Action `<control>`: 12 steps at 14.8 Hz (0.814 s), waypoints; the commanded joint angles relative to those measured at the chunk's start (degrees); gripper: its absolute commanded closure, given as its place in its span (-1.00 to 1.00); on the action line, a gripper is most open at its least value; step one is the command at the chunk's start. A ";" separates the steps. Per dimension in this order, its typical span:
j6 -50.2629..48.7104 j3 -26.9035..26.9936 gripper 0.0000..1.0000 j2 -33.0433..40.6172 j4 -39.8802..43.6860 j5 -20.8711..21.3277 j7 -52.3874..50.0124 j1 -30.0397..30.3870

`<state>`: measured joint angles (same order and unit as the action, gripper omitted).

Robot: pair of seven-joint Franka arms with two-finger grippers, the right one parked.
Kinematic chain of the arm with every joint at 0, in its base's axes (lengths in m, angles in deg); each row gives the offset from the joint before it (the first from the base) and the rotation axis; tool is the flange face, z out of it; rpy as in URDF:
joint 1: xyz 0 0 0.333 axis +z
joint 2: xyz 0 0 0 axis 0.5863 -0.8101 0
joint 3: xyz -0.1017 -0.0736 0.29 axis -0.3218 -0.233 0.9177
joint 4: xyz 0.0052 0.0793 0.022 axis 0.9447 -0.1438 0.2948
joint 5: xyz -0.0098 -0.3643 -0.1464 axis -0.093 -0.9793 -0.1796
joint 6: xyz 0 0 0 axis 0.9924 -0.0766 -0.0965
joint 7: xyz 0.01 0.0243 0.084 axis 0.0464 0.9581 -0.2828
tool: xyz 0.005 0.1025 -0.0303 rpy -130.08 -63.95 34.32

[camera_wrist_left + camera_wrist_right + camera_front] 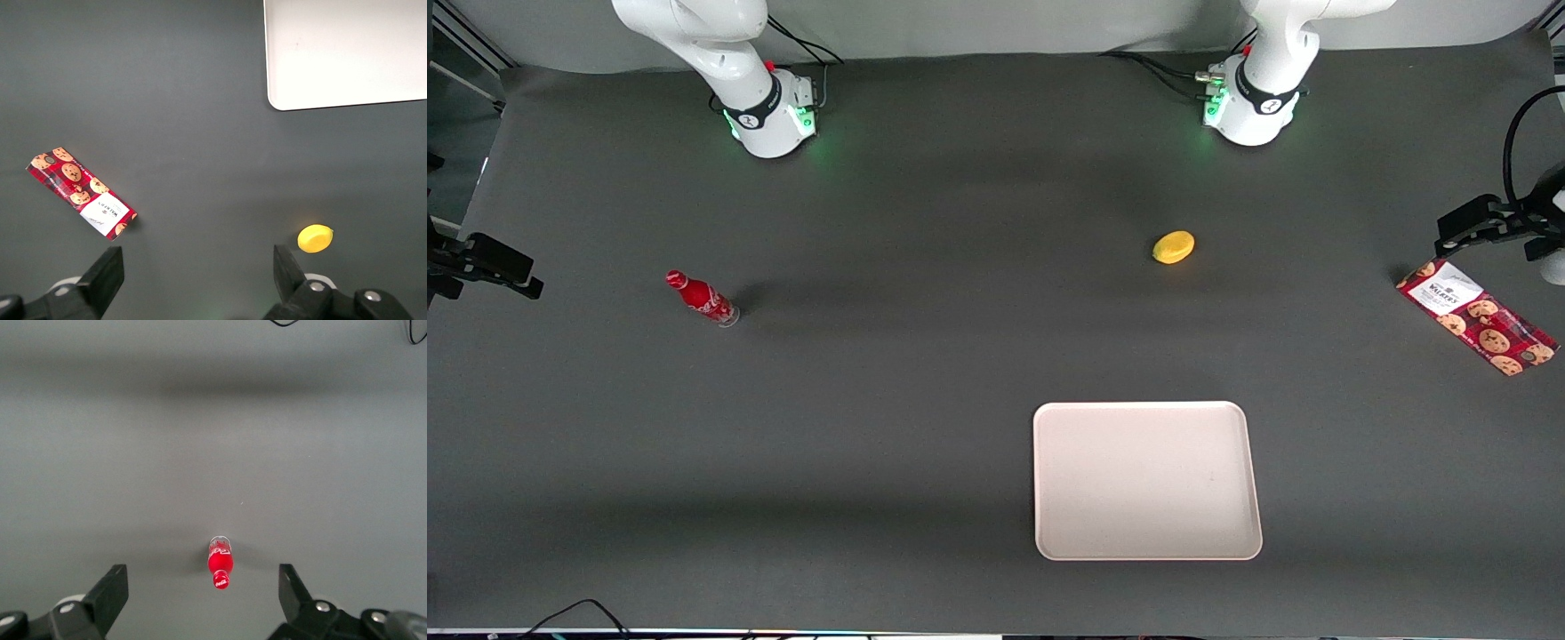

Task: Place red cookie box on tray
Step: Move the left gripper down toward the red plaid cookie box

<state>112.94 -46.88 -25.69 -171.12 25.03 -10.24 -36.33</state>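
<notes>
On the table, one red cookie box, one tray, one lemon, hand spread.

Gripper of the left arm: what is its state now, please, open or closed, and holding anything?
Gripper: open, holding nothing, up above the table, with the red cookie box lying flat below it and the tray bare.

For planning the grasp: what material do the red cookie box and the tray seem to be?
Red cookie box: likely printed cardboard, shown by flat faces and sharp edges. Tray: probably matte plastic, a uniform cream surface with moulded rounded corners. The end effector hangs open above the table, near the box.
</notes>
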 commanded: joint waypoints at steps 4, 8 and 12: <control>0.53 -0.32 -1.00 -0.62 0.86 -0.02 -0.01 0.16; 1.76 -0.32 -1.00 -1.06 0.86 0.06 0.26 1.65; 1.85 4.85 -1.00 -3.16 0.43 -0.02 0.26 3.33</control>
<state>114.42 -46.07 -26.94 -171.12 25.04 -10.22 -34.22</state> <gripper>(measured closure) 0.000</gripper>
